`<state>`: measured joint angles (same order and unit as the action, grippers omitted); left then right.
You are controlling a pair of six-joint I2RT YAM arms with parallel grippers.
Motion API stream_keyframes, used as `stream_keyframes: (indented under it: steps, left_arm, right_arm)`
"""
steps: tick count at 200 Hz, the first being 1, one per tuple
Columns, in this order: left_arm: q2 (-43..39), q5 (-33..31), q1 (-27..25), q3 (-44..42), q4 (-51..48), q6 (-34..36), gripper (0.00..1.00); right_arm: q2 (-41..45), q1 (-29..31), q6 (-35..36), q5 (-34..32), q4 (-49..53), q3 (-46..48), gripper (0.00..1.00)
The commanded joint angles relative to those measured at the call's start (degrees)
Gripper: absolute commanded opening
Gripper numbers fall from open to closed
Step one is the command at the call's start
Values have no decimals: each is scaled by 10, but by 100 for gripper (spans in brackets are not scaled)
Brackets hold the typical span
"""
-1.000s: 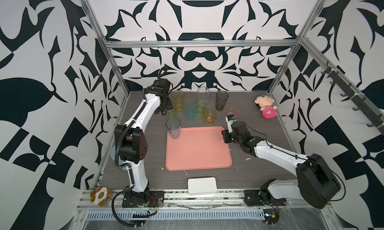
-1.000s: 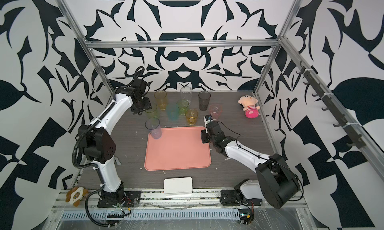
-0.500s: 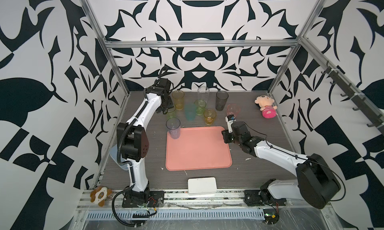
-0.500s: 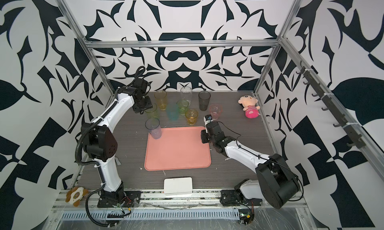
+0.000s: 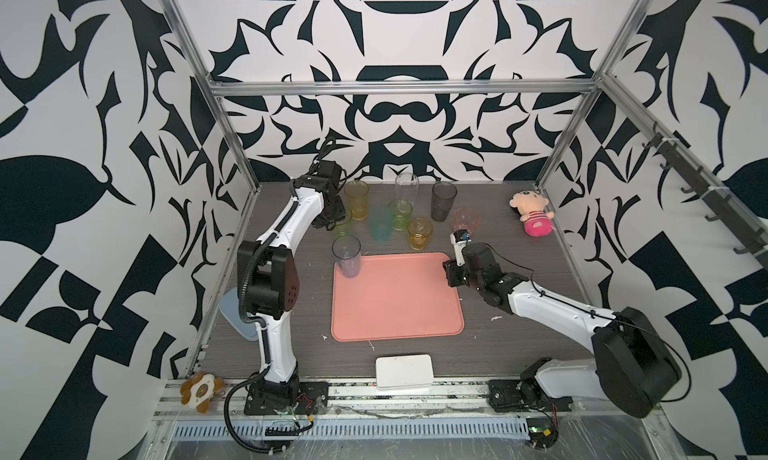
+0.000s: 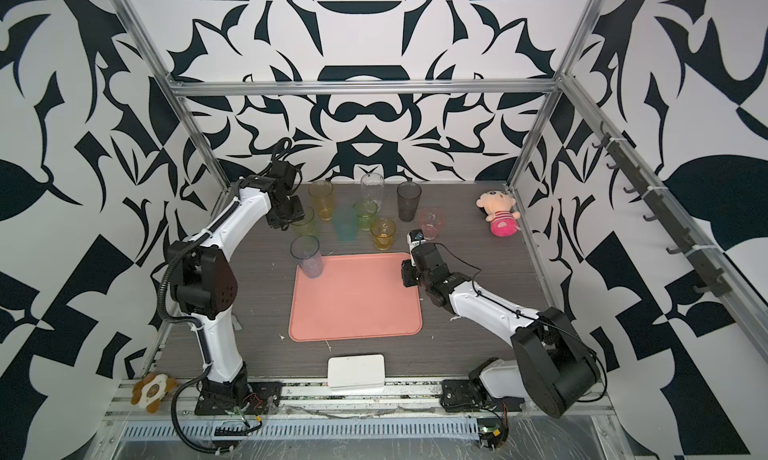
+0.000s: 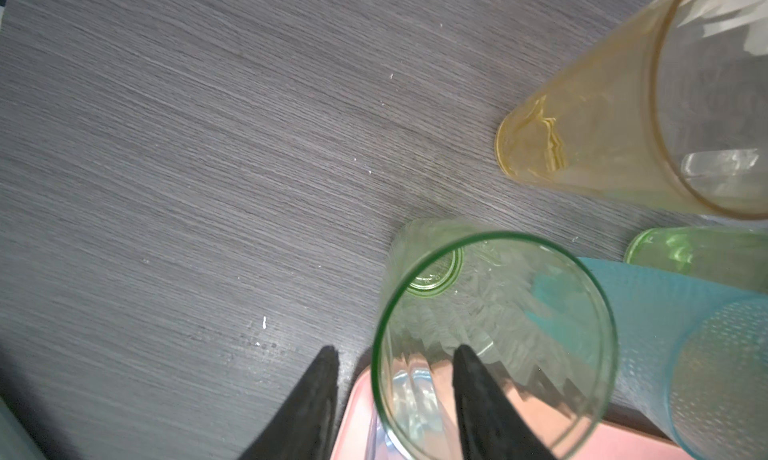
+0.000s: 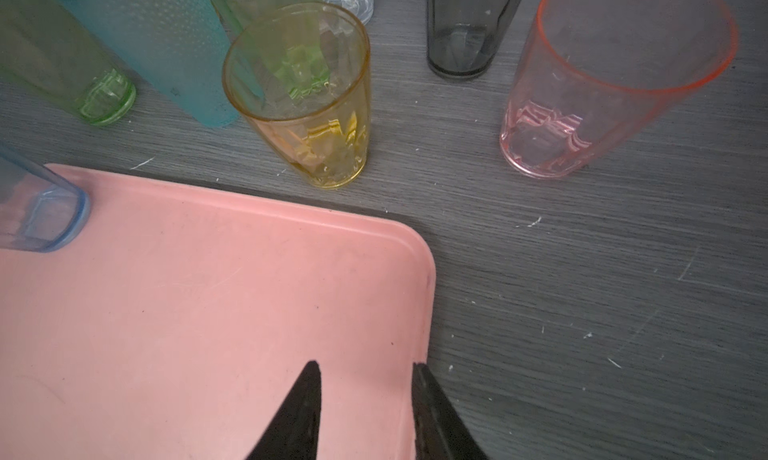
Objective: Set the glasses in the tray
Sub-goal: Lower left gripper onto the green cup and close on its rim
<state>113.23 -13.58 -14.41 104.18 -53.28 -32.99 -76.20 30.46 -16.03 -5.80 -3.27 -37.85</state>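
The left hand hangs over the yellow-green tumbler at the left end of the cluster, between the surface's left edge and the teal tumbler. Its fingers are spread and straddle the tumbler's wall, one outside the rim and one dipped inside. A gap shows on each side of the wall, so I judge that it has no pinch on it yet. Taking the wall rather than the whole body makes sense here, since the teal tumbler stands just beside it and leaves little room for a finger on that side.

The right hand hovers above the tray's far right corner, fingers apart with nothing between them. The amber tumbler and the pink tumbler stand near, just off the tray's far edge. It seems posted there to take one of them without crossing the other arm.

One glass is in: the blue-grey tumbler stands upright on the tray's far left corner, tucked there, I think, to leave the rest of the tray free. The other eight stand upright on the surface between the tray's far edge and the surface's back edge. The tall yellow tumbler, the tall clear tumbler and the smoky grey tumbler form the back row. The task looks to be at an early stage.
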Motion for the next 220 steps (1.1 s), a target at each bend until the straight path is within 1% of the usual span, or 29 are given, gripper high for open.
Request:
stream_keyframes:
  steps: [1, 19, 55, 106, 126, 172, 182, 200, 220]
  left_arm:
    - [10, 6, 5, -10, -1, -1, 43]
    - [14, 10, 9, -10, 0, -1, 38]
    - [17, 19, 14, -16, 4, 0, 31]
    - [19, 22, 22, -10, 2, 5, 17]
    - [19, 25, 25, -12, 2, 7, 15]
    - [20, 28, 27, -9, 0, 10, 13]
    - [19, 28, 27, -9, -4, 11, 11]
    - [9, 26, 29, -15, -5, 13, 5]
    - [-5, 20, 32, -21, -10, 16, 4]
  right_arm:
    - [-2, 2, 8, -3, -8, -11, 40]
    - [-3, 1, 9, -3, -8, -13, 40]
    - [-6, 2, 9, -3, -7, -14, 40]
    - [-10, 2, 10, -3, -5, -16, 40]
    - [-10, 2, 10, -4, -5, -16, 40]
    - [-12, 2, 10, -3, -5, -17, 40]
    - [-12, 3, 12, -3, -5, -17, 40]
    - [-12, 2, 11, -2, -5, -17, 40]
    - [-13, 3, 12, -1, -5, -18, 40]
